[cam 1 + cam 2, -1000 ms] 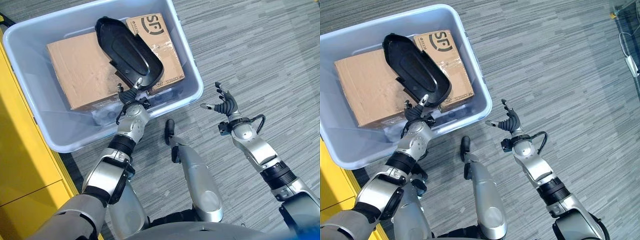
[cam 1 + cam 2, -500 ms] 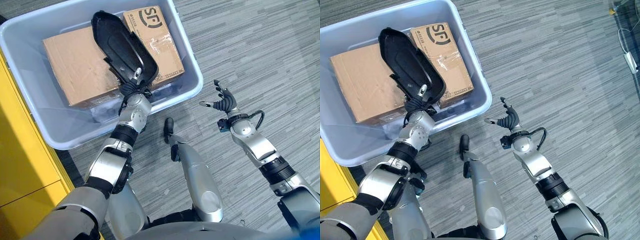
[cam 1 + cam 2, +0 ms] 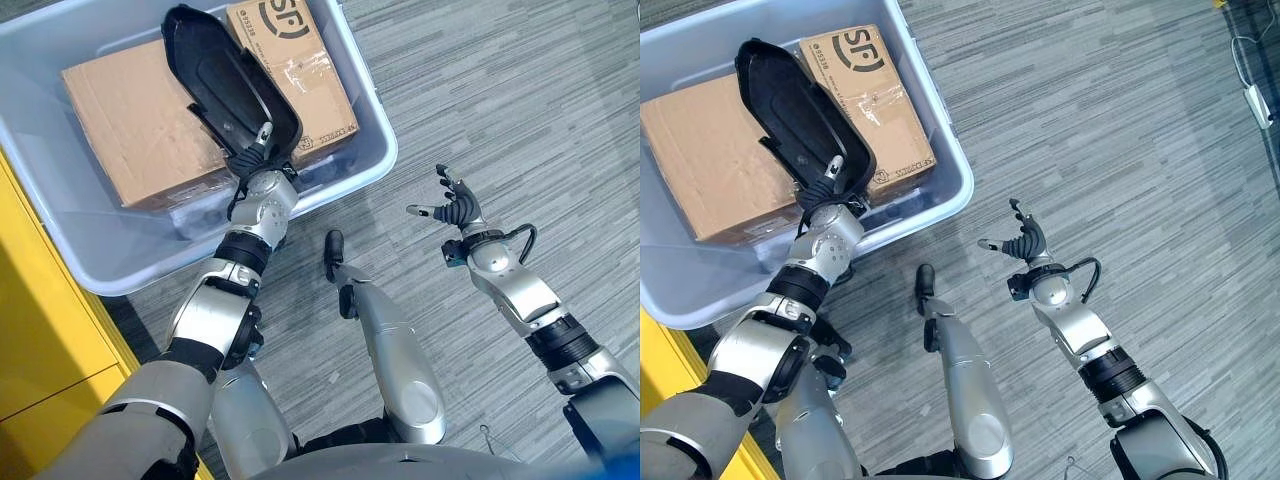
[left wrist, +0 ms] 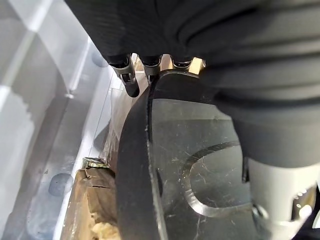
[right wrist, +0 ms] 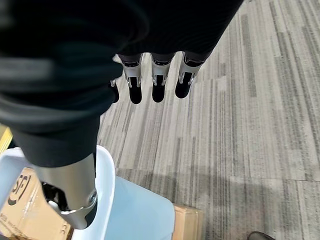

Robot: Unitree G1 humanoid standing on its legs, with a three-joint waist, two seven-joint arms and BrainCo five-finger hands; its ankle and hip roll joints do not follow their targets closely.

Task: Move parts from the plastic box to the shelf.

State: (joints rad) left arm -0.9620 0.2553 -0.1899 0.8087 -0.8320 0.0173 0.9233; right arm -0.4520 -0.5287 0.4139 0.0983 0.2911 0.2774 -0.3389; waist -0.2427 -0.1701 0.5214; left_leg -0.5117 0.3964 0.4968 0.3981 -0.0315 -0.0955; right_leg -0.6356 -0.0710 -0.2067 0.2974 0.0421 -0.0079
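Left hand (image 3: 262,190) is at the black part's near end, fingers (image 4: 126,75) still spread, not yet gripping it, thumb in plain view in front of the part in the left wrist view. Compared with a second ago the part sits in the same place on the boxes, tilted up, its far end beyond the fingers still over the seam between the two cardboard boxes (image 3: 140,125). It looks to be still resting on them.

Plastic box (image 3: 378,150) looks unmoved on the carpet floor (image 3: 520,110); the whole picture has slid a little, so that's camera motion. Boxes inside look untouched.

Right hand (image 3: 1023,243) is off to the side of the plastic box, well apart from the part, over bare carpet. Fingers (image 5: 155,85) loosely spread, holding nothing. Fingers as before, but the hand is moving.

Read: grasp is still being made and the lift-out hasn't started. Part not yet clear of the box wall. Next is lifting it out and carrying it to the shelf; a yellow panel (image 3: 40,340) stands on the left arm's side, can't tell if that's the shelf. Risk: one-ended grip on a long part, so it could pivot in the fingers.
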